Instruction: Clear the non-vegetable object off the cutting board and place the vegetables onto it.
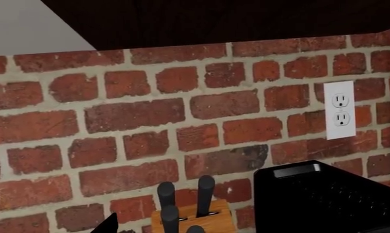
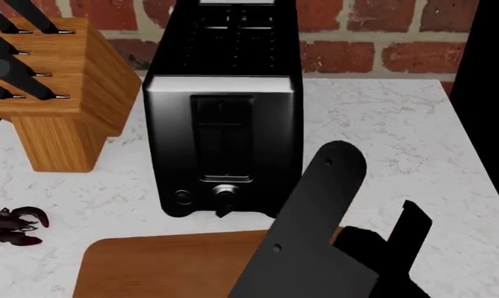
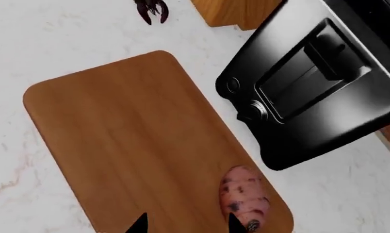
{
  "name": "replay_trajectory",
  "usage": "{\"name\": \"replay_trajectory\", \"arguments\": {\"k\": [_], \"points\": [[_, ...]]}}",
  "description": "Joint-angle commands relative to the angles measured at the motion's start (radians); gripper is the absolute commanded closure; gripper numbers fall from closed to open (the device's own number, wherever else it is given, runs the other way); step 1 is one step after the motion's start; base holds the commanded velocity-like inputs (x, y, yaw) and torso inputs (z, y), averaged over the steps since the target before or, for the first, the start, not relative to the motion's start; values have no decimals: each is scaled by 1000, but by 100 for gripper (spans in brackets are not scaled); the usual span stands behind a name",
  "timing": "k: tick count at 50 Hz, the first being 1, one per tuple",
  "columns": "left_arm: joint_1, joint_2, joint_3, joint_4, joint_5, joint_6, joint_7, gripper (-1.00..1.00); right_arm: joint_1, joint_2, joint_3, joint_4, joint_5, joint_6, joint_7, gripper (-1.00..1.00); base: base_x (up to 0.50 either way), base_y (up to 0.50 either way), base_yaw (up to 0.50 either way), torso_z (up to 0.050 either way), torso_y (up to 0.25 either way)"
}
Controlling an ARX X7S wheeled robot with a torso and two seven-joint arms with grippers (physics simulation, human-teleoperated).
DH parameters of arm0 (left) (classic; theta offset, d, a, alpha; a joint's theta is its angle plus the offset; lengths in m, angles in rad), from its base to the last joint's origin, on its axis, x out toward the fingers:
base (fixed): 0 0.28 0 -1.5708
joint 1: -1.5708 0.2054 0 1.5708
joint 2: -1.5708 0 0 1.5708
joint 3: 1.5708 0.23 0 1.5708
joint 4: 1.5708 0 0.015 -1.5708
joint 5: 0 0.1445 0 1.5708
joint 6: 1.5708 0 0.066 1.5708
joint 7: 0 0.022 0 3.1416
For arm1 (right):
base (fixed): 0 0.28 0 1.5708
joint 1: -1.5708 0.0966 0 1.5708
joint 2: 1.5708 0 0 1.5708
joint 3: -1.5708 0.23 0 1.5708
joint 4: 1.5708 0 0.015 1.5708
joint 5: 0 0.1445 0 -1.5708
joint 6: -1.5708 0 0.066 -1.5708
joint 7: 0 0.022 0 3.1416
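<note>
The right gripper (image 3: 185, 224) hangs open and empty above the cutting board (image 3: 130, 145). The potato (image 3: 245, 198) lies at the board's near corner beside one fingertip. The lobster (image 2: 13, 226) is off the board.

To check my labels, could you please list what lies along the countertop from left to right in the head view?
Lobster → knife block → toaster → right arm. The cutting board is left out, since it spans beneath several.
</note>
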Motion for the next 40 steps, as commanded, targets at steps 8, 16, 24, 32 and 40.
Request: {"name": "replay_trajectory", "arguments": {"k": [8,16,24,32,40], "points": [[12,26,-17,11,25,4,28,-100,-97,-107,210,88,-401,52,-256,100,1,-14,-5,0,0],[15,20,-22,13,22,3,27,-100,-122,-163,226,88,-521,26,-356,100,0,0,1,0,0],[2,26,-20,9,21,-5,27,-100,-136,-203,224,96,-589,-4,-410,100,0,2,1,0,0],[-1,27,-22,5,20,-6,30,-100,-158,-254,211,106,-685,-31,-483,100,0,3,1,0,1],[18,22,-28,3,24,5,33,-100,-192,-301,182,116,-797,-67,-566,100,0,3,1,0,1]]}}
